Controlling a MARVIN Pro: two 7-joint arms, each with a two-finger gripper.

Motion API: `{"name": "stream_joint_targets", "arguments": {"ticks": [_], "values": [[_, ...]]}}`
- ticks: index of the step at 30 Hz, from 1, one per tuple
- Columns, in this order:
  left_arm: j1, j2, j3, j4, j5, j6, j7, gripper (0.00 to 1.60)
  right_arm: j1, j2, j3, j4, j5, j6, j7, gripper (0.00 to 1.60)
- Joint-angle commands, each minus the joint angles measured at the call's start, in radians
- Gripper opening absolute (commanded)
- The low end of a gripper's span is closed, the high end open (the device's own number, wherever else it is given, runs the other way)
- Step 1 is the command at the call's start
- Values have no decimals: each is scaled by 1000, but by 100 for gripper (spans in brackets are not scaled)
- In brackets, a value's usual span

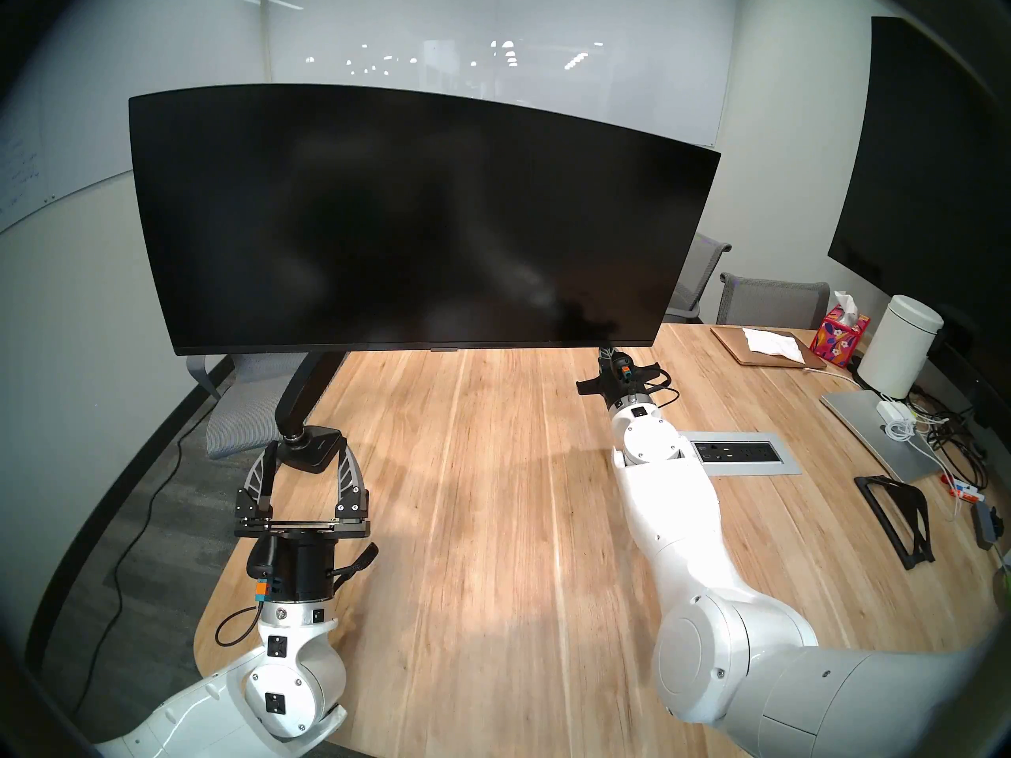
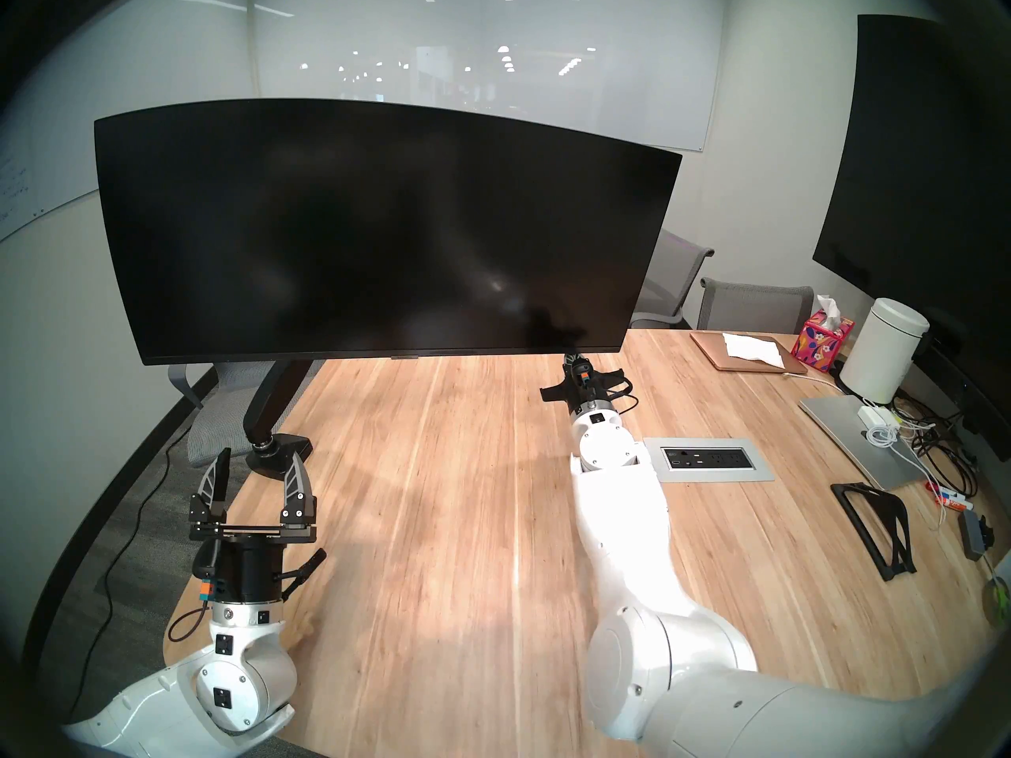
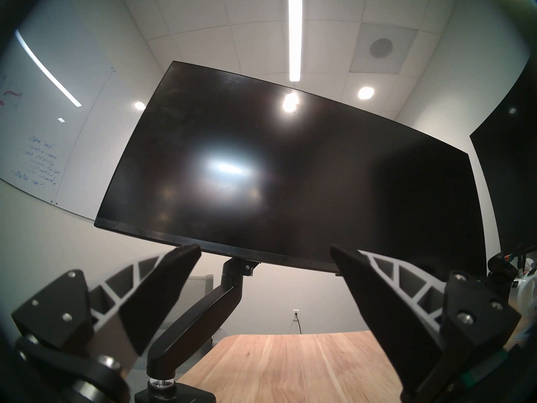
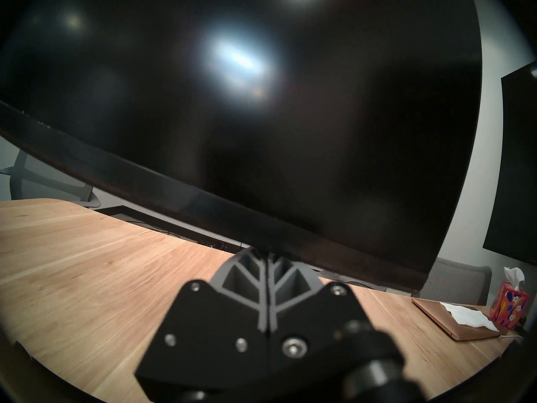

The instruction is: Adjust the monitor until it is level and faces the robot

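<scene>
The monitor [image 1: 421, 221] hangs on its black arm [image 1: 306, 390] above the wooden table [image 1: 492, 521], its long axis running crosswise to both grippers, with its right end seeming to sit farther back. The right gripper [image 4: 268, 255], jaws pressed together on nothing, sits right under the bottom edge near that end, though contact is hard to judge. The left gripper [image 1: 306, 461] stands wide open, with the screen well above and ahead, so I'd reckon the right arm does the nudging.
</scene>
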Motion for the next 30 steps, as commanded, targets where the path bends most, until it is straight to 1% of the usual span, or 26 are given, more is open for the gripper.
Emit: {"name": "stream_joint_targets", "arguments": {"ticks": [1,30], "values": [[-2,-2,-1,-11,1,-3,1,160,78,-2,-12,-72,-2,-55,-32,0],[-2,-2,-1,-11,1,-3,1,160,76,5,-29,-63,-31,-88,-106,0]]}}
